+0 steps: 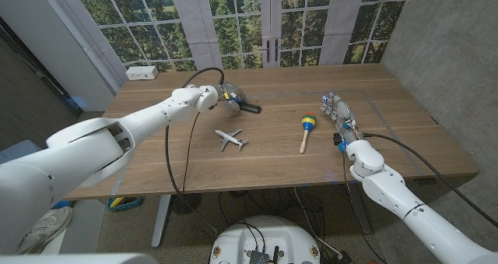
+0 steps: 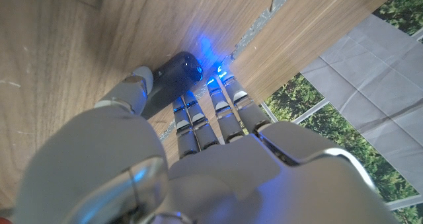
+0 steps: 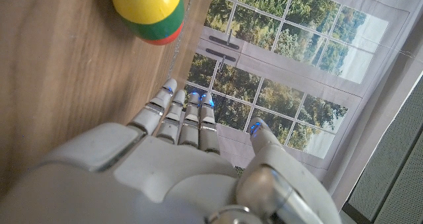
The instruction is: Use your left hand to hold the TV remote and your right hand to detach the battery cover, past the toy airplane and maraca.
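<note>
The dark TV remote (image 1: 249, 107) lies on the wooden table (image 1: 389, 151) left of centre, its end jutting out of my left hand (image 1: 228, 95). In the left wrist view the remote (image 2: 173, 75) sits between the thumb and the fingers (image 2: 225, 108) of my left hand (image 2: 198, 158), which is open around it. The white toy airplane (image 1: 230, 138) lies nearer the front, and the striped maraca (image 1: 307, 127) lies to its right. My right hand (image 1: 340, 112) stands right of the maraca with nothing in it. Its straight fingers (image 3: 188, 115) reach past the maraca's head (image 3: 149, 9).
A white power strip (image 1: 142, 72) sits at the table's back left corner. Tape lines (image 1: 373, 100) mark the table top near my right hand. Windows stand behind the table's far edge.
</note>
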Available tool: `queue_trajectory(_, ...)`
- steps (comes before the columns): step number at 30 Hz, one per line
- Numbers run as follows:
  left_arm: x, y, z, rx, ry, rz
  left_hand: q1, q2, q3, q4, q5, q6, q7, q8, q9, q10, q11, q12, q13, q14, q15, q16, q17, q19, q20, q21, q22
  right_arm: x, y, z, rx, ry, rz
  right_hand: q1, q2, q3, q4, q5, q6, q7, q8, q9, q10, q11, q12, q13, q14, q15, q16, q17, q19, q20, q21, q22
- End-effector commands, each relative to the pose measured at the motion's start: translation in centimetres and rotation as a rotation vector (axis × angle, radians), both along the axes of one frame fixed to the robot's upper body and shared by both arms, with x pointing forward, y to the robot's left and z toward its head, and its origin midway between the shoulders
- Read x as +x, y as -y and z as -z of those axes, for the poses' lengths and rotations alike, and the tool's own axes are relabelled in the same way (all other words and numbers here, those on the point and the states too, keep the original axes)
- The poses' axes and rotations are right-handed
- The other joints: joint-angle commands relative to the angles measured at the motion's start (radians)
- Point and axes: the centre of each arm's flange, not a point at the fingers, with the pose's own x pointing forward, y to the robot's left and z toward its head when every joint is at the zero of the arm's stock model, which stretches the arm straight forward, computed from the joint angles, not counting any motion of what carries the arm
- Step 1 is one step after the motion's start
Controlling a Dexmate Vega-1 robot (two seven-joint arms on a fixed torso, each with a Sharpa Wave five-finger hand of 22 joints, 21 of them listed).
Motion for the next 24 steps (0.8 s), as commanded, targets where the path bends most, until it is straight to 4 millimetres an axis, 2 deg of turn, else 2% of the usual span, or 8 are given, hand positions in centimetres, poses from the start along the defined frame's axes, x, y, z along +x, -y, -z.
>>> queue_trajectory(1,0.4,0.4,0.7,0.035,-0.048,-0.026,0.018,0.005,-0.011,0.001,0.001,0.017,0.001,0.001,0.004,0.031,-0.012,0.007,0.003,0.020,-0.158,0.005,0.004,0.010,-0.021,0.006,0.003,-0.1,0.3,0.1,0.007,0.007,0.007,-0.012,0.005,0.000,-0.002,0.000,0.005,0.000,0.001,0.003,0.009,0.000,0.005,0.004,0.008,0.001,0.005,0.003,0.009,-0.001,-0.004,0.002)
queue_trajectory(7,0.5,0.5,1.0,0.048,-0.060,-0.041,0.058,0.033,-0.034,0.000,0.005,0.088,-0.005,0.016,0.005,0.114,-0.019,0.021,0.005,0.054,-0.169,0.009,0.008,-0.003,-0.011,-0.003,0.004,-0.3,0.3,0.1,0.006,0.012,0.015,-0.013,0.006,0.000,-0.002,0.000,0.005,0.000,0.001,0.003,0.010,0.000,0.005,0.004,0.009,0.001,0.006,0.005,0.009,0.000,-0.004,0.002)
queue_trajectory(12,0.4,0.5,1.3,0.059,-0.061,-0.041,0.141,0.094,-0.063,-0.003,0.008,0.181,0.007,0.026,0.008,0.275,-0.025,0.058,0.016,0.182,-0.184,0.055,0.027,0.069,-0.051,0.028,0.010,-0.4,0.3,0.1,0.000,0.013,0.026,-0.014,0.006,0.000,-0.002,0.000,0.006,-0.002,0.001,0.003,0.008,-0.002,0.004,0.005,0.009,0.002,0.006,0.007,0.010,-0.001,-0.004,0.002)
queue_trajectory(17,0.4,0.5,2.0,0.063,-0.053,-0.024,0.223,0.118,-0.098,-0.006,0.012,0.219,0.003,0.031,0.016,0.348,-0.023,0.077,0.043,0.296,-0.193,0.127,0.081,0.137,-0.066,0.085,0.034,-0.5,0.3,0.2,-0.003,0.014,0.034,-0.014,0.006,0.000,-0.002,0.000,0.007,-0.002,0.001,0.003,0.008,-0.002,0.004,0.005,0.009,0.002,0.006,0.008,0.009,-0.001,-0.005,0.002)
queue_trajectory(18,0.4,0.5,2.2,0.057,-0.045,-0.015,0.251,0.124,-0.110,-0.007,0.014,0.229,0.003,0.035,0.020,0.358,-0.021,0.075,0.050,0.348,-0.194,0.164,0.111,0.150,-0.075,0.112,0.053,-0.6,0.3,0.2,-0.004,0.014,0.036,-0.014,0.006,0.000,-0.002,0.000,0.007,-0.001,0.000,0.003,0.008,-0.002,0.004,0.005,0.009,0.001,0.006,0.008,0.009,-0.001,-0.005,0.002)
queue_trajectory(21,0.3,0.4,2.7,0.043,-0.017,0.005,0.322,0.131,-0.130,-0.011,0.017,0.290,0.008,0.070,0.034,0.423,-0.021,0.099,0.078,0.416,-0.196,0.224,0.177,0.172,-0.084,0.178,0.096,-0.7,0.3,0.3,-0.011,0.015,0.048,-0.014,0.006,0.000,-0.002,0.000,0.008,-0.002,0.000,0.003,0.008,-0.003,0.004,0.005,0.009,0.001,0.006,0.009,0.009,-0.001,-0.005,0.002)
queue_trajectory(22,0.2,0.3,2.9,0.038,-0.003,0.013,0.363,0.132,-0.135,-0.016,0.020,0.312,0.018,0.089,0.046,0.457,-0.021,0.114,0.094,0.435,-0.197,0.244,0.203,0.185,-0.095,0.211,0.118,-0.7,0.3,0.3,-0.011,0.015,0.052,-0.014,0.006,0.000,-0.002,0.000,0.008,-0.002,0.000,0.003,0.009,-0.004,0.004,0.005,0.010,0.002,0.006,0.009,0.009,-0.001,-0.005,0.002)
queue_trajectory(24,0.3,0.2,3.1,0.016,-0.001,0.021,0.458,0.114,-0.149,-0.015,0.028,0.339,0.011,0.124,0.076,0.505,-0.018,0.138,0.132,0.451,-0.197,0.275,0.259,0.195,-0.108,0.276,0.159,-0.7,0.3,0.4,-0.010,0.013,0.051,-0.014,0.006,0.000,-0.003,0.000,0.008,-0.003,0.000,0.003,0.012,-0.003,0.005,0.005,0.010,0.002,0.006,0.009,0.011,0.000,-0.004,0.002)
